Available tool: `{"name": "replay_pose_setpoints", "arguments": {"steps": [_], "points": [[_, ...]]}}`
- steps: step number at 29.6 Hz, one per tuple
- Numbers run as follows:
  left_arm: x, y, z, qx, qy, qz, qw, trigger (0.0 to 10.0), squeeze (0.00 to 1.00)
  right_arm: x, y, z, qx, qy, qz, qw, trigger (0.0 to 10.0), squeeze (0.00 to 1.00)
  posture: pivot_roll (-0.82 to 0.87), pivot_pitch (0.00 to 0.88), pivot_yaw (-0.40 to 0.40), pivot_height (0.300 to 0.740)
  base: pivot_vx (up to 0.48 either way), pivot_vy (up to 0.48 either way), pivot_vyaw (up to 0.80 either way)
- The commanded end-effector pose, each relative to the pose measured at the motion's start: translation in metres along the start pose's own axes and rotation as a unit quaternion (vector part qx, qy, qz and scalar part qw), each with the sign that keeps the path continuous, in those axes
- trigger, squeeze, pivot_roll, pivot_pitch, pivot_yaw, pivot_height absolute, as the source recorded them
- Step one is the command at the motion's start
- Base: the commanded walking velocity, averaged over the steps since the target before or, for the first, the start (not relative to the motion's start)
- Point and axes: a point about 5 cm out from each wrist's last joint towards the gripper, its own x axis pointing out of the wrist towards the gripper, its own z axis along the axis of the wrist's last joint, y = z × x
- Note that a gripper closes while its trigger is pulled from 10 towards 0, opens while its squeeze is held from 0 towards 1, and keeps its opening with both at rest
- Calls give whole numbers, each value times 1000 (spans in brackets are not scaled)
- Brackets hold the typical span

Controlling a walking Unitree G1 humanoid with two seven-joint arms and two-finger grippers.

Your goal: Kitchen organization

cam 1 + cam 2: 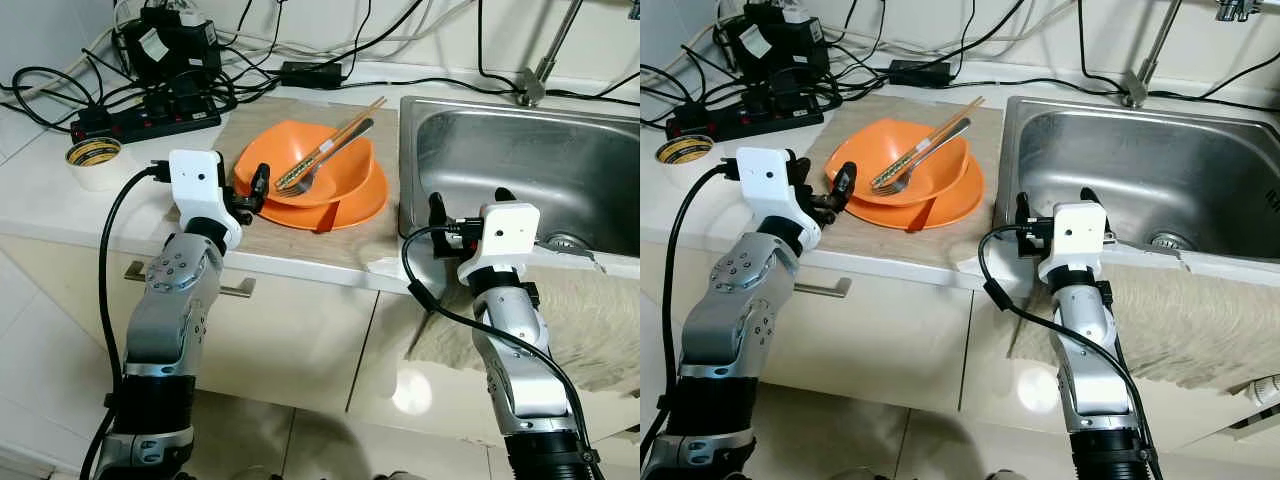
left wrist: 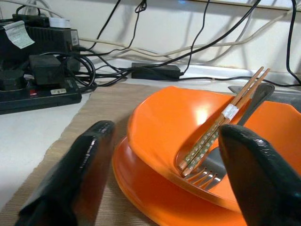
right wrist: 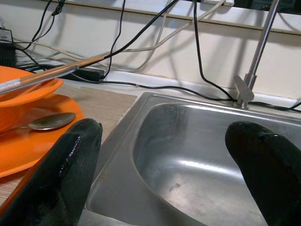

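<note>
Left eye view, upper centre: glossy orange bowl (image 1: 312,162) on matching orange plate (image 1: 352,205), holding chopsticks (image 1: 335,142) and fork (image 1: 322,164). Left gripper (image 1: 248,195) fingers spread beside bowl; right gripper (image 1: 468,218) fingers spread at sink (image 1: 540,160) edge.

Silver arms, white wrist housings, black cables, black-fingered tools
</note>
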Motion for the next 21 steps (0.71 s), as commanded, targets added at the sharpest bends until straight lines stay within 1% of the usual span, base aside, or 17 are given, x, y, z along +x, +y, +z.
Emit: {"name": "replay_pose_setpoints", "arguments": {"steps": [1,2,3,5,6,11,12,17,18,19,21], "points": [[1,-1,6,6,-11,-3,1000,10000,1000,-1,-2,-1,1,-1,-6,1000,10000,0,18,0,27,740,0,0,0],[1,-2,6,6,-10,-7,1000,10000,1000,-1,-2,-1,1,-1,-6,1000,10000,0,17,0,28,740,0,0,0],[3,-4,5,11,-1,-14,1000,10000,341,-1,-2,0,2,-2,-6,1000,10000,0,17,0,29,740,0,0,0],[4,-4,4,13,5,-10,1000,10000,341,-1,-1,0,2,-2,-6,1000,10000,0,15,0,32,740,0,0,0],[8,-2,6,13,8,-7,1000,10000,0,-1,-1,1,3,-4,-6,1000,10000,0,13,0,34,740,0,0,0],[11,1,9,14,6,-7,1000,10000,0,-1,-1,1,3,-4,-7,1000,10000,0,12,0,39,740,0,0,0],[13,0,13,17,-2,-11,1000,10000,0,-2,-1,0,2,-4,-8,1000,10000,0,10,0,41,740,0,0,0],[14,-8,20,18,-14,-32,999,10000,0,-2,0,0,2,-4,-9,1000,10000,0,10,0,46,740,0,0,0],[14,-12,23,22,-23,-40,999,10000,0,-2,0,-1,2,-4,-9,1000,10000,0,10,0,46,740,0,0,0],[14,-12,23,22,-23,-40,999,10000,0,-2,0,-1,2,-4,-9,1000,10000,0,10,0,46,740,0,0,0],[12,-20,25,27,-33,-55,998,10000,0,-2,0,-1,1,-5,-11,1000,10000,0,10,0,47,740,0,0,0]]}}
